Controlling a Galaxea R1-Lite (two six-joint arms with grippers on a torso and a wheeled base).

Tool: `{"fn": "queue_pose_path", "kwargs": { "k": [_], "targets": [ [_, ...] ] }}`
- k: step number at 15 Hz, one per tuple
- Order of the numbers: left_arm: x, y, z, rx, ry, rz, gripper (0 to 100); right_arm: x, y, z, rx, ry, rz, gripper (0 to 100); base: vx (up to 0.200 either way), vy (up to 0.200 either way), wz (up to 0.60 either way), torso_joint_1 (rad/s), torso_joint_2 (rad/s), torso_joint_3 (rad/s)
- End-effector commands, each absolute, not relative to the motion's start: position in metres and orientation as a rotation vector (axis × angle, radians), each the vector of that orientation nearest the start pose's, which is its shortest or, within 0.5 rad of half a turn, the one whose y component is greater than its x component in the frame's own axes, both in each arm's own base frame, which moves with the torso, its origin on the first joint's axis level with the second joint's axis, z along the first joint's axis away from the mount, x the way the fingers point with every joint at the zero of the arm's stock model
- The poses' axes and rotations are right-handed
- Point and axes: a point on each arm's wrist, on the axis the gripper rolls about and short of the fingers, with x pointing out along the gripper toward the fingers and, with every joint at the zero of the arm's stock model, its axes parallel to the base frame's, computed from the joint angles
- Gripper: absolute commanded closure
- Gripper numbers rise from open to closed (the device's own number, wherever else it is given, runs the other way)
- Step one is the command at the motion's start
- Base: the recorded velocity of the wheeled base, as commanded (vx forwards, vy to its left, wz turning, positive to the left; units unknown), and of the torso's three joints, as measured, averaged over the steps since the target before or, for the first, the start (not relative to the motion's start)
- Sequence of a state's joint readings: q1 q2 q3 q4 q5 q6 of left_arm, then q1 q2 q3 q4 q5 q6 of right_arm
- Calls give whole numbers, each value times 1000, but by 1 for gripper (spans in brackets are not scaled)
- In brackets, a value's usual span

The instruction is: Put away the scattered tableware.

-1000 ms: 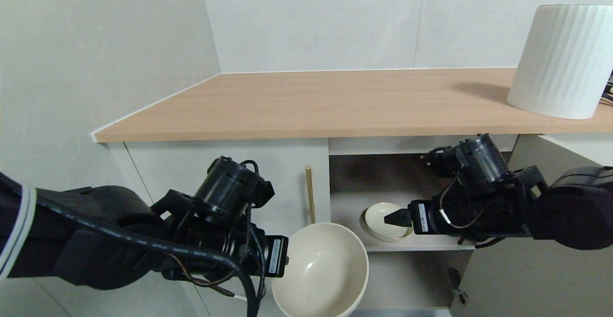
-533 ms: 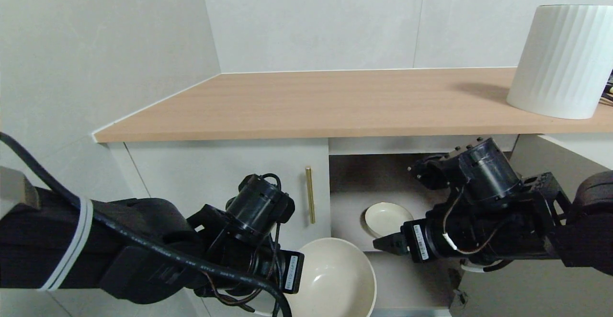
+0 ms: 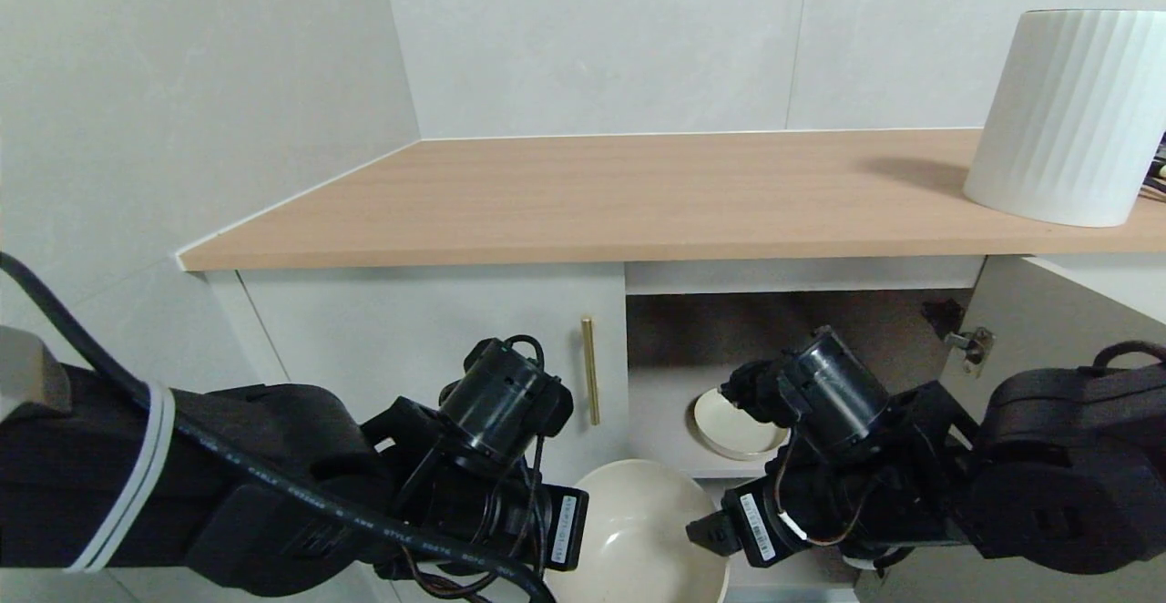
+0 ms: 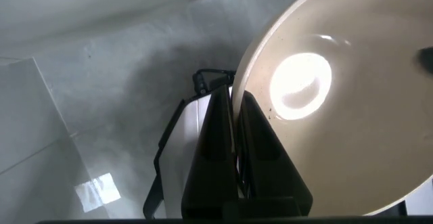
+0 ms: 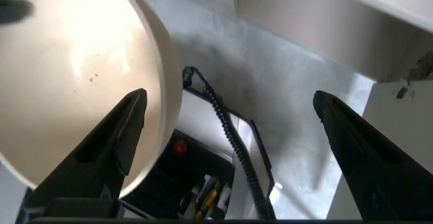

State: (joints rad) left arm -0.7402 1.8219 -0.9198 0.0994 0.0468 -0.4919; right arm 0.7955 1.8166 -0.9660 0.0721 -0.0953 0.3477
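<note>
- Head view alone: white cabinet with a pale wooden countertop [image 3: 638, 193]. Its left door is shut and its right door is swung open. A slim brass bar handle [image 3: 588, 371] stands upright on the shut door.
- Head view alone: tall white ribbed cylinder [image 3: 1066, 116], standing at the right end of the cabinet's countertop.
- Head view alone: small cream shallow dish [image 3: 731, 428], lying on the shelf inside the cabinet's open half. The right arm covers part of its edge.
- Large cream round bowl [image 3: 638, 539], held in the air in front of the cabinet, mouth up. It sits roughly where the shut door meets the open half.
- Wrist views alone: grey tiled floor [image 4: 81, 68], seen under the bowl in front of the cabinet.
- Left gripper [image 3: 572, 539]: at the bowl's rim, on the side towards the cabinet's shut door.
  - The left wrist view gives the grip. Two black fingers [image 4: 216, 136] are drawn almost together with the rim pinched between them, one inside the bowl and one outside.
- Right gripper [image 3: 709, 530]: in front of the cabinet's open half, at the bowl's opposite rim.
  - The right wrist view shows its fingers [image 5: 115, 143] spread wide with the bowl's rim between them.
  - One finger lies close along the bowl's wall. Whether it touches cannot be made out.
</note>
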Motion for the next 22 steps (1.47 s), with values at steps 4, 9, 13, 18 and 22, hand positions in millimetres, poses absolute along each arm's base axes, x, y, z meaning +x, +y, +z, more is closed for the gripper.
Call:
{"fn": "queue_pose_path", "kwargs": {
  "k": [4,9,13,18,22],
  "targets": [
    [220,-200,113,-45,1065,-380,100,219,223,115,-110,977,480,100,0,0,0,0,0,0],
    [222,-201,108,-41,1080,-372,100,220,223,118,-96,962,485,100,0,0,0,0,0,0],
    [222,-201,108,-43,1080,-370,100,220,223,117,-97,962,483,100,0,0,0,0,0,0],
    [222,-201,110,-47,1073,-372,0,221,224,115,-101,969,481,100,0,0,0,0,0,0],
    [221,-200,112,-50,1066,-374,0,221,225,114,-103,971,480,100,0,0,0,0,0,0]
  ]
}}
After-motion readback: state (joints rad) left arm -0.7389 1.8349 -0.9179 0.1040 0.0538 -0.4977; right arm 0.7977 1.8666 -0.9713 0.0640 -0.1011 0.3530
